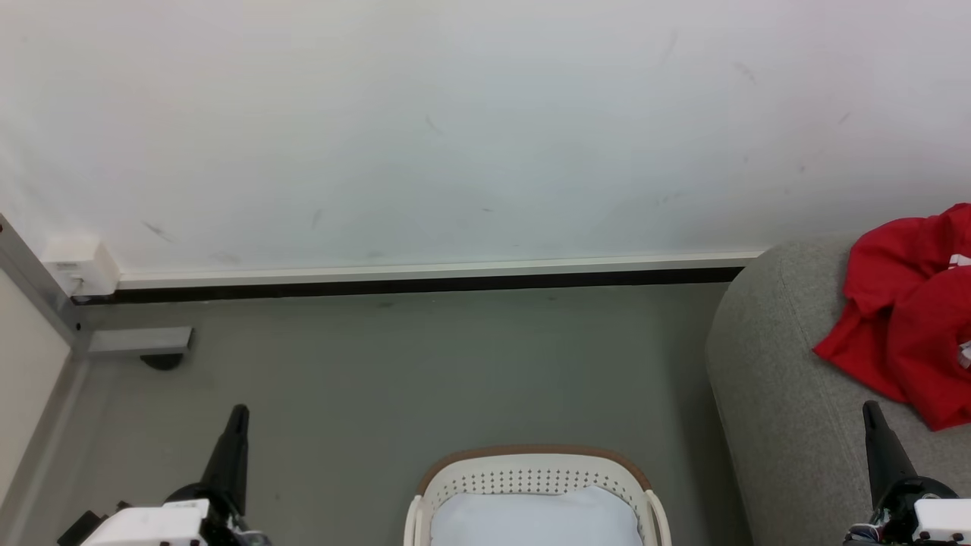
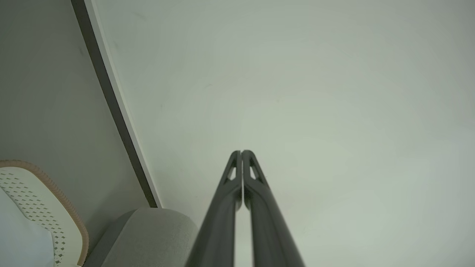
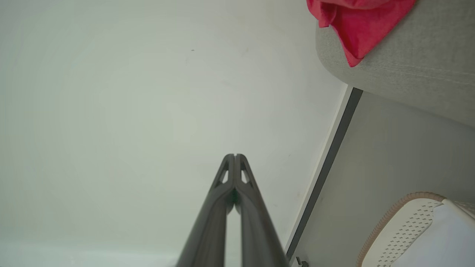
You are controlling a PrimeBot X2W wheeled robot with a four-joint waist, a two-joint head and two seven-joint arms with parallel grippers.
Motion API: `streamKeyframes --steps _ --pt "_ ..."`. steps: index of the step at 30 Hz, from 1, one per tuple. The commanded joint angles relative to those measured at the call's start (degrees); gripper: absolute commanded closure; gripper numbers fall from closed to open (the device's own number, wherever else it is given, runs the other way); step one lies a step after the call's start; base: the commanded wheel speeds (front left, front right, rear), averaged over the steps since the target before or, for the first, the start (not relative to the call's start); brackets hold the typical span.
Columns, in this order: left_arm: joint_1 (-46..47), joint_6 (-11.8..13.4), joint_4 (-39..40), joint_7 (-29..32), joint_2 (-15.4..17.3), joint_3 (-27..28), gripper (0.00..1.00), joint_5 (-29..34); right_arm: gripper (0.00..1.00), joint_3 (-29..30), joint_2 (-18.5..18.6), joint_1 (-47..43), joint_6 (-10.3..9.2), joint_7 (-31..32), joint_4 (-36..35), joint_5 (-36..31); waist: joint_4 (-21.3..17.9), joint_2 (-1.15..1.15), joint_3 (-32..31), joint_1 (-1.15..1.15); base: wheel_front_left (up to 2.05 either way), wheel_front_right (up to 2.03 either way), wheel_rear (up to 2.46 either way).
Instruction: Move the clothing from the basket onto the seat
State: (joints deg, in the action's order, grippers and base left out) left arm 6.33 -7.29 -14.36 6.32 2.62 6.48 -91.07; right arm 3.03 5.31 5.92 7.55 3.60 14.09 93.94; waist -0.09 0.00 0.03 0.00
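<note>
Grey floor (image 1: 455,364) by a pale wall (image 1: 485,114): basket (image 1: 531,453) midway between left hand (image 1: 238,413) and right hand (image 1: 871,411), both pinched shut, empty; red clothing (image 1: 903,303) lies on the sofa (image 1: 774,379), nearer the right.

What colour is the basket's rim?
Tan-brown; the basket itself is white. Head view shows it best.

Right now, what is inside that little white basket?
A plain white cloth lies inside the basket. Whatever is under that cloth is covered. The red clothing lies on the grey sofa.
</note>
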Motion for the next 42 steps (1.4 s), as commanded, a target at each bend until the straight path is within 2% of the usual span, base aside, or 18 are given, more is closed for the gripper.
streamKeyframes --steps 1,42 --pt "0.6 -0.4 -0.1 0.3 0.5 0.3 1.0 -1.1 1.0 0.4 0.0 0.8 -0.12 0.4 0.2 1.3 0.0 0.0 0.0 0.0 0.0 0.0 0.0" --pt "0.6 -0.4 -0.1 0.5 0.5 0.3 1.0 -1.6 1.0 0.9 -0.4 0.8 -0.12 0.9 0.2 0.7 0.1 0.0 0.0 0.0 0.0 0.0 0.0"
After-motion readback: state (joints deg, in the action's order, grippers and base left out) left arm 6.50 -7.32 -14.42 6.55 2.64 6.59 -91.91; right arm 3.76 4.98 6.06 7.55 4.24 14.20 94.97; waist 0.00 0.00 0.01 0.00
